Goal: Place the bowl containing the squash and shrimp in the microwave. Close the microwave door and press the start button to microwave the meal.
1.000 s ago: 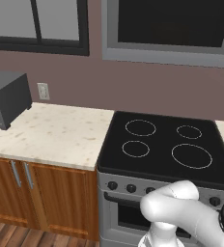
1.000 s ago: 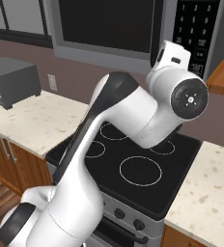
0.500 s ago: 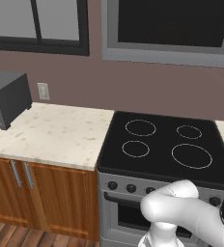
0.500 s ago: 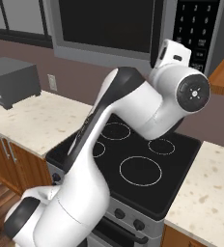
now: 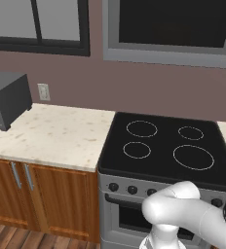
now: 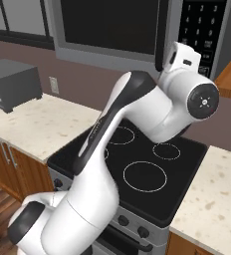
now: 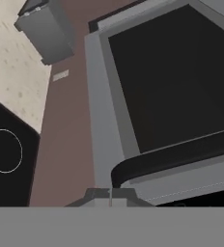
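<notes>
Above stove (image 5: 168,148): microwave door (image 6: 107,25) closed, fingers (image 7: 110,197) pressed together.

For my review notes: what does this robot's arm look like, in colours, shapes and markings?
The arm is glossy white with rounded, bulbous segments and dark grey-black bands at the joints. One round dark joint cap bears small white markings. The hand is white and boxy; the gripper ends in small grey finger tips.

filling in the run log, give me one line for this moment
phase: door shut, start button next | microwave door: looks shut | claw: shut, empty, by door handle | stove: bare | toaster oven: far left on counter
</notes>
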Robot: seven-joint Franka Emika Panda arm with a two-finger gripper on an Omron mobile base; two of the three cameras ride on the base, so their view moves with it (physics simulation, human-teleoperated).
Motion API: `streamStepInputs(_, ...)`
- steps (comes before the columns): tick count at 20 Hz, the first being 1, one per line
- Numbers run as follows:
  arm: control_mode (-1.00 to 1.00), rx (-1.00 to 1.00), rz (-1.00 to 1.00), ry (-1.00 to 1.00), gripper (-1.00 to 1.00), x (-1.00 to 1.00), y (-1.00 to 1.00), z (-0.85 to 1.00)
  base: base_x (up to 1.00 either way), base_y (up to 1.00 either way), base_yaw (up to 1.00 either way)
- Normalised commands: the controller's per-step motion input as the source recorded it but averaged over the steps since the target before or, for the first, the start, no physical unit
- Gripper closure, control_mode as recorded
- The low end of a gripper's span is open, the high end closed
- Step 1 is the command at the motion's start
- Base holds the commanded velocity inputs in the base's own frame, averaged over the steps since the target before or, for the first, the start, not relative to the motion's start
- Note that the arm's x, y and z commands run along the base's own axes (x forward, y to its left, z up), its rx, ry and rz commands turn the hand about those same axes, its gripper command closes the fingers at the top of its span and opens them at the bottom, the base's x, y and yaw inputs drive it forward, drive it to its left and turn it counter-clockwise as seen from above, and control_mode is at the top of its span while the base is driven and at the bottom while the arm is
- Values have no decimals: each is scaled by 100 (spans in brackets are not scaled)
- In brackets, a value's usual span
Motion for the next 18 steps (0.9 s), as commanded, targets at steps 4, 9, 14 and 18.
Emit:
streamStepInputs(4, -100, 0, 0, -5, 100, 22, -15, -10, 0, 0, 0)
streamStepInputs(9, -100, 0, 0, -4, 100, 27, -16, -9, 0, 0, 0)
streamStepInputs(14, -100, 0, 0, -2, 100, 34, -7, -1, 0, 0, 0)
streamStepInputs(18, -100, 0, 0, -1, 100, 36, -13, 0, 0, 0, 0)
